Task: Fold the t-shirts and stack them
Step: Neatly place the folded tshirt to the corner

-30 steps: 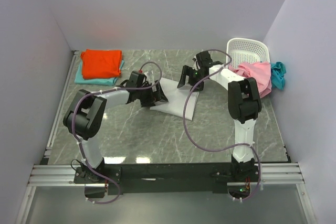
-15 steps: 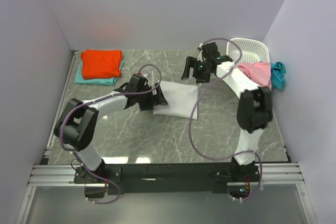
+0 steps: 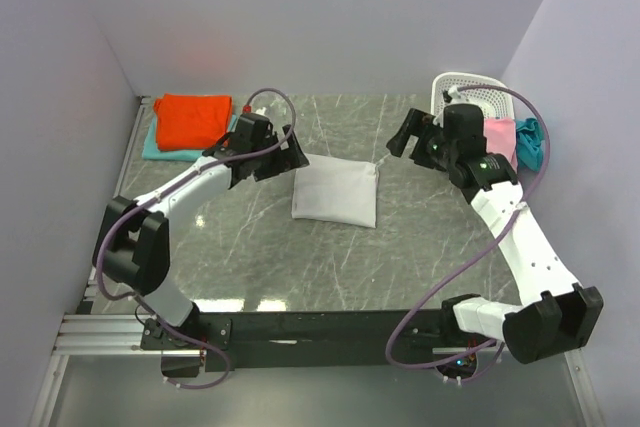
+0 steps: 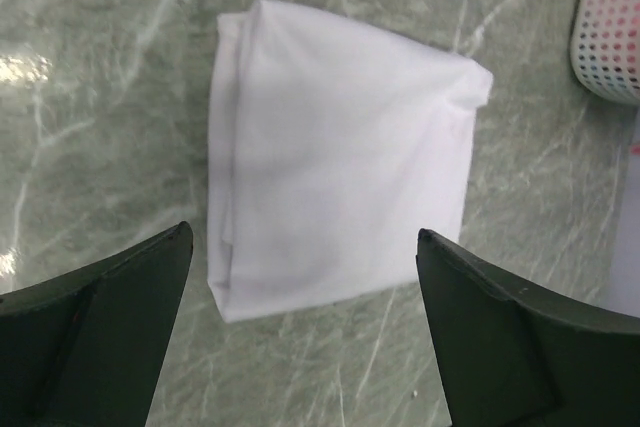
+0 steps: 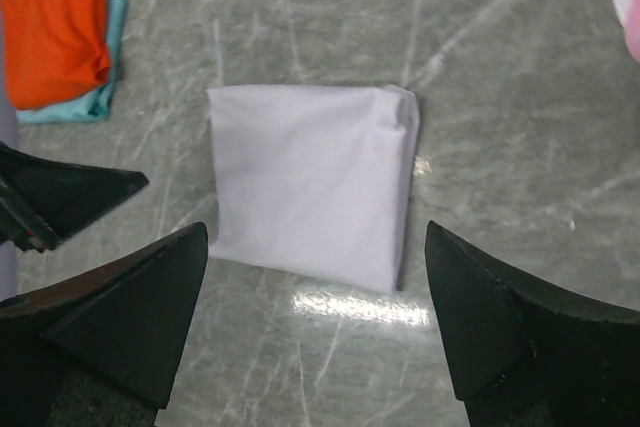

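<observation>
folded white t-shirt (image 3: 335,192) at the middle of the desk (image 3: 250,247), just beside the left gripper (image 3: 294,154), released and empty. right gripper (image 3: 407,143), also released, stands farther off. orange-red t-shirt (image 3: 192,119) stack lies at the far-left corner, the left arm's side.

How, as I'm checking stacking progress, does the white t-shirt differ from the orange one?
The white t-shirt lies alone on the bare table. The orange t-shirt tops a pale aqua t-shirt. The white t-shirt sits mid-table, while the orange t-shirt sits at the far left corner. Both are folded flat.
</observation>
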Controlling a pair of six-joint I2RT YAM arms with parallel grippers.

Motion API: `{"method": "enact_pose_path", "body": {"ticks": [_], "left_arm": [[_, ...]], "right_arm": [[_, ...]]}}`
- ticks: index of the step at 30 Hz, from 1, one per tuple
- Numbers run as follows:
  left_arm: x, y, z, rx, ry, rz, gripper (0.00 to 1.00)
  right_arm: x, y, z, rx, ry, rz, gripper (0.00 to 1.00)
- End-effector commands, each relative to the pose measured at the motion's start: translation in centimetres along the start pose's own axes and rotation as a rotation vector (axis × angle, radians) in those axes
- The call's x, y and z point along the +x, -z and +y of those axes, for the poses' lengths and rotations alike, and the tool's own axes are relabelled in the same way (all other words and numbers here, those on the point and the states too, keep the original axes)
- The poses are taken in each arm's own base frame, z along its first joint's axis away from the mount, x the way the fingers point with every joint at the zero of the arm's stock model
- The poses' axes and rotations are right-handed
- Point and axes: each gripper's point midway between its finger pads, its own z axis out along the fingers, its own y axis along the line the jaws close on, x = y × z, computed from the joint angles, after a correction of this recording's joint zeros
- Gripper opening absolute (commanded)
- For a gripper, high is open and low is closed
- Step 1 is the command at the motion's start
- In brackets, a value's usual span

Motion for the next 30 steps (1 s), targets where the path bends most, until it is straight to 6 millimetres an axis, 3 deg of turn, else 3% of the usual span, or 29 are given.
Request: {"method": "enact_pose_path", "body": {"ticks": [1, 7, 12, 19, 30], "left_arm": [[-1.3, -1.3, 0.9, -0.03, -0.022, -0.014, 0.99], [0.1, -5.4, 2.3, -0.062, -0.034, 0.089, 0.99], [1.0, -7.1, 2.5, -0.051, -0.044, 0.133, 0.94], [3.1, -9.0, 3.9, -0.073, -0.027, 0.206, 0.74], [5.3, -10.4, 4.5, -0.104, -0.041, 0.272, 0.47]], "right_arm": [[0.7, 0.1, -2.6, 0.08, -0.052, -0.009, 0.95], [3.3, -0.8, -3.7, 0.076, -0.046, 0.088, 0.95], [4.9, -1.9, -4.5, 0.067, -0.066, 0.165, 0.95], [5.5, -2.1, -4.8, 0.049, -0.071, 0.19, 0.95], [5.5, -2.0, -5.7, 0.08, -0.073, 0.193, 0.94]]}}
